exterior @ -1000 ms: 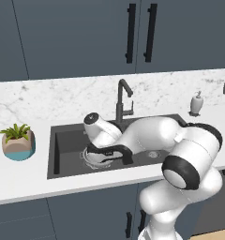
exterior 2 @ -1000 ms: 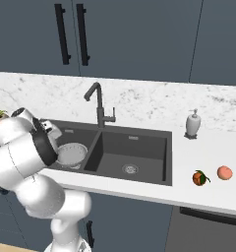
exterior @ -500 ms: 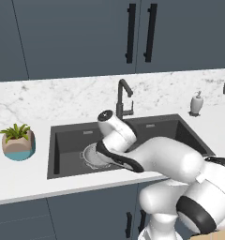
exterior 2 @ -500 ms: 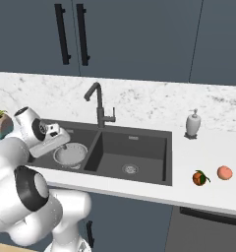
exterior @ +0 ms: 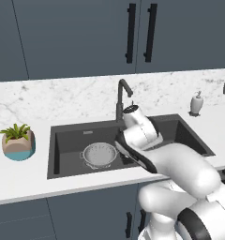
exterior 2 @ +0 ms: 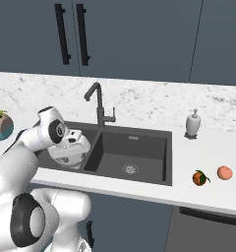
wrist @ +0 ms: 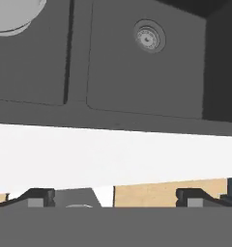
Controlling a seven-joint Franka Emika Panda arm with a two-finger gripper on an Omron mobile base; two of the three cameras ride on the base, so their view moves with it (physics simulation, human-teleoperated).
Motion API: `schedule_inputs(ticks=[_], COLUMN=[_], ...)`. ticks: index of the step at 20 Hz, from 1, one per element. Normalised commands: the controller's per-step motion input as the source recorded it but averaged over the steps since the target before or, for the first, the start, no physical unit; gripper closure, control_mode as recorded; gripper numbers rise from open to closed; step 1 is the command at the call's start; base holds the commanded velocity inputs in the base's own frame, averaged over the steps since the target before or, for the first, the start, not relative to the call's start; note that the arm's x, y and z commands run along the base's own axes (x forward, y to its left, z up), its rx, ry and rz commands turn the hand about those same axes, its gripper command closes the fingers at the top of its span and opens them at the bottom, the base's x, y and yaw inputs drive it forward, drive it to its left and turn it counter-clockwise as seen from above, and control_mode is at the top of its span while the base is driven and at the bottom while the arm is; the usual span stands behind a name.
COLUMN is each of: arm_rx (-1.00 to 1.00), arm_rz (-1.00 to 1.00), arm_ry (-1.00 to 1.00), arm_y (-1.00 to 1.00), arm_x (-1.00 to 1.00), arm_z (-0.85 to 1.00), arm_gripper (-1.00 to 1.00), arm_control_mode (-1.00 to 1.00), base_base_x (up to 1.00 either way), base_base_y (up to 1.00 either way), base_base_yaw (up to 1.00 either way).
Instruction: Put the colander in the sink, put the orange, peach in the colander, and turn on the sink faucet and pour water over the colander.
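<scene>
The silver perforated colander (exterior: 99, 154) sits upright in the left basin of the dark double sink (exterior: 70, 140), free of my hand. My gripper (wrist: 115, 198) is open with nothing between its fingertips. It hovers above the sink's front rim near the divider and looks down at the right basin's drain (wrist: 149, 37). A piece of the colander (wrist: 11, 13) shows at the top left of the hand view. My white hand (exterior 2: 71, 143) hangs over the left basin's right side. The orange (exterior 2: 199, 177) and the peach (exterior 2: 224, 172) lie side by side on the counter right of the sink (exterior 2: 139, 147). The dark faucet (exterior: 121, 96) stands behind the divider, with no water running.
A white soap dispenser (exterior 2: 191, 123) stands behind the right basin's far corner. A small potted plant (exterior: 18, 140) sits on the counter left of the sink. The white counter front edge (wrist: 113, 154) runs under my hand. Dark cabinets rise behind the marble backsplash.
My hand has lifted away from the colander and swung right toward the sink's divider. The colander stays in the left basin. The jaws stayed open.
</scene>
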Motion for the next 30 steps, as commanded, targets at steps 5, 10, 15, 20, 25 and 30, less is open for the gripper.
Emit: schedule_inputs(ticks=[5, 10, 15, 20, 25, 30], arm_rx=[0.01, 0.0, 0.0, 0.0, 0.02, 0.07], arm_rz=[-0.38, -0.26, -0.19, -0.15, -0.04, 0.0], arm_ry=[0.18, 0.24, 0.08, 0.01, -0.01, -0.1], arm_y=[-0.91, -0.95, -0.98, -1.0, -0.93, -0.78], arm_x=[-0.02, 0.08, 0.1, 0.1, 0.02, 0.0], arm_z=[0.05, 0.0, 0.03, 0.0, 0.0, 0.04], arm_gripper=[-1.0, -1.0, -1.0, -1.0, -1.0, -1.0], arm_control_mode=[-1.0, -1.0, -1.0, -1.0, -1.0, -1.0], base_base_x=[0.0, 0.0, 0.0, 0.0, 0.0, 0.0], base_base_y=[0.0, 0.0, 0.0, 0.0, 0.0, 0.0], base_base_yaw=[0.0, 0.0, 0.0, 0.0, 0.0, 0.0])
